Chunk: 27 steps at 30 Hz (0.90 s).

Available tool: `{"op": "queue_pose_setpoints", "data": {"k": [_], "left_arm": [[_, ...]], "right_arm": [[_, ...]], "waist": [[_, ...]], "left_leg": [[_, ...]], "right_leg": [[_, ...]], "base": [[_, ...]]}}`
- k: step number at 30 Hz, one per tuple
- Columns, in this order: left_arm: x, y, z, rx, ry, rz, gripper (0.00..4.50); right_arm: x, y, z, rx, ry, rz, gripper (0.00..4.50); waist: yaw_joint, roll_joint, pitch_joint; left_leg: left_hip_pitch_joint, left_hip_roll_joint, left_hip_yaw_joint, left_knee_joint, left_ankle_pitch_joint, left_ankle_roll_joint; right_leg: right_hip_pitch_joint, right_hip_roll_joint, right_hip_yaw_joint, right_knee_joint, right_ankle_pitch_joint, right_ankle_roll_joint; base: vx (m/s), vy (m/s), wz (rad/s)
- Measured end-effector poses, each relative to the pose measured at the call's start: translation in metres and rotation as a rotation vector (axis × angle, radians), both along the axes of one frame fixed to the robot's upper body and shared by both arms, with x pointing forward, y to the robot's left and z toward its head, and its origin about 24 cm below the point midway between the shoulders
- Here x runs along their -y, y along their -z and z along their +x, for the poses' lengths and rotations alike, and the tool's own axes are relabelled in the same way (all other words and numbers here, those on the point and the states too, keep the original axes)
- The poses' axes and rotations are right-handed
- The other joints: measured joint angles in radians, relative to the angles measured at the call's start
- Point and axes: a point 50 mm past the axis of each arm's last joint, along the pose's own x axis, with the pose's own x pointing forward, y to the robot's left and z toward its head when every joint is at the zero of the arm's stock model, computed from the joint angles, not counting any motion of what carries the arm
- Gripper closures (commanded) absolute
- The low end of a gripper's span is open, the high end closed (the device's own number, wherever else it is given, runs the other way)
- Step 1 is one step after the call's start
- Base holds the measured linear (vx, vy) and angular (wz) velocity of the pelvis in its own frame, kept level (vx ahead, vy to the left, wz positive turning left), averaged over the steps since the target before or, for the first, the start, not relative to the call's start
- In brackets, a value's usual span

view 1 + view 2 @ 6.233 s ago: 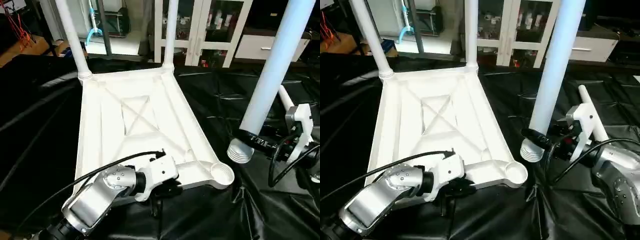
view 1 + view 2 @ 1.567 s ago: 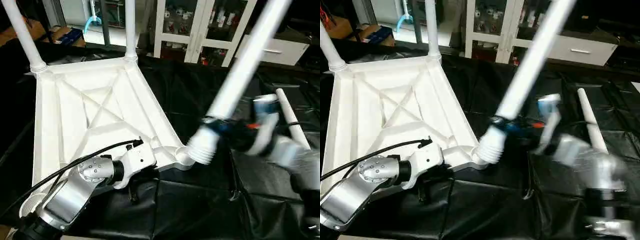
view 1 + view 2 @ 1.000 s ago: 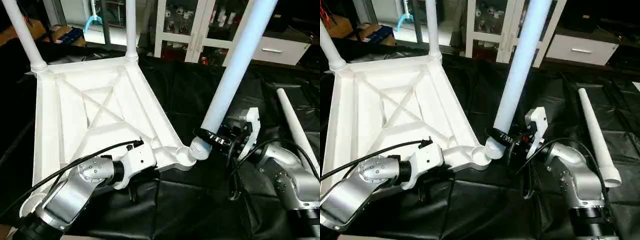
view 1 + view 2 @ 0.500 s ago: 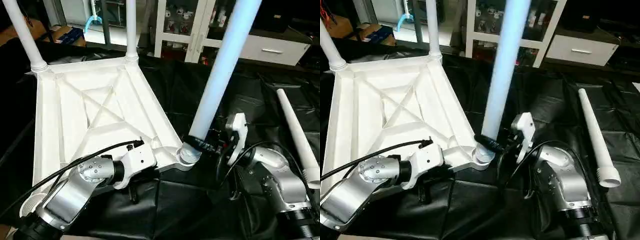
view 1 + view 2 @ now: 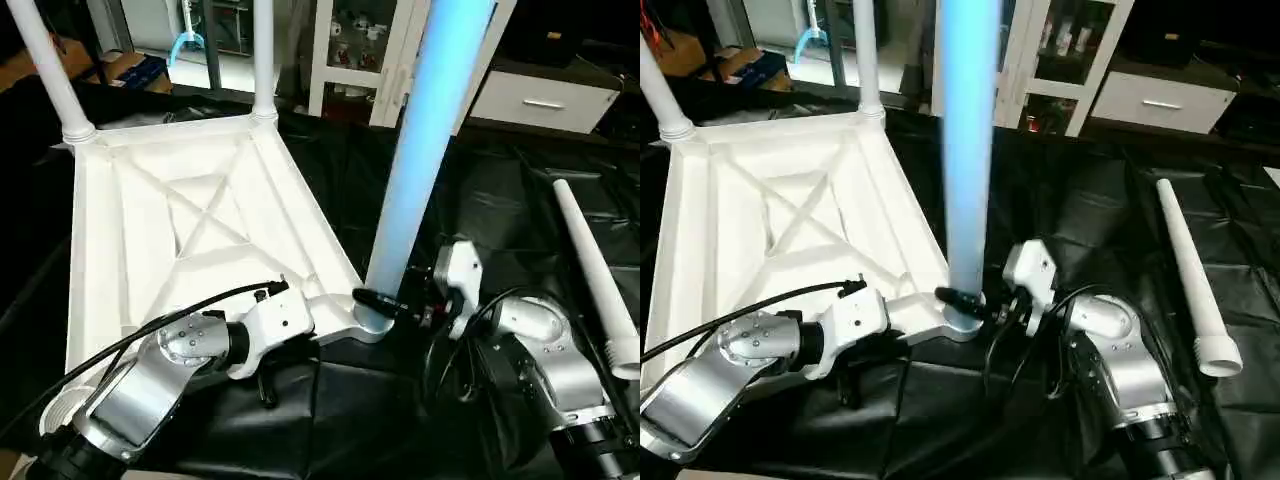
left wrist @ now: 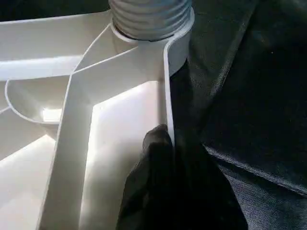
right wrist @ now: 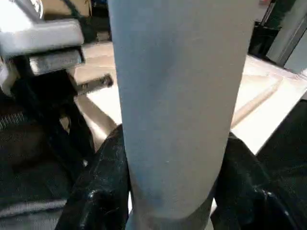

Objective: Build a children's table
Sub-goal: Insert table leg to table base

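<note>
Right end effector point(image 5: 958, 300) is clamped around the leg point(image 5: 967, 150), which stands upright in the table top's point(image 5: 780, 215) near corner socket. Left end effector point(image 6: 165, 158) is pinched shut on the top's edge rim.

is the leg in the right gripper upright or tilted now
Upright: the leg rises straight from the corner socket of the table top, right gripper clamped around it.

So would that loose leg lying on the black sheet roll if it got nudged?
Probably. The loose leg is a smooth round tube, so it should roll, curving because it tapers. It looks stiff and hollow, likely light.
</note>
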Motion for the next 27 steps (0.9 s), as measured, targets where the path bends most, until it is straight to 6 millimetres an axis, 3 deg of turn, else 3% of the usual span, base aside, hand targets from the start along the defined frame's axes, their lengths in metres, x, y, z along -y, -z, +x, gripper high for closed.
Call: {"op": "queue_pose_setpoints", "data": {"k": [9, 27], "left_arm": [[-0.001, 0.001, -0.001, -0.011, -0.002, 0.004, 4.46], [-0.001, 0.002, -0.001, -0.016, -0.007, 0.006, 4.46]], "right_arm": [[-0.004, 0.002, 0.000, -0.005, -0.013, 0.004, 2.64], [-0.001, 0.014, 0.014, -0.214, 0.074, 0.194, 2.64]], "waist": [[-0.003, -0.002, -0.001], [-0.006, -0.004, -0.002]], "left_leg": [[0.006, 0.000, 0.000, -0.002, -0.001, 0.001], [0.008, 0.000, 0.000, -0.005, -0.003, -0.005]], "right_leg": [[0.006, 0.000, 0.000, -0.003, 0.000, 0.000], [0.009, 0.000, 0.000, -0.006, 0.000, 0.000]], "base": [[0.000, 0.000, 0.00], [0.000, 0.000, 0.00]]}}
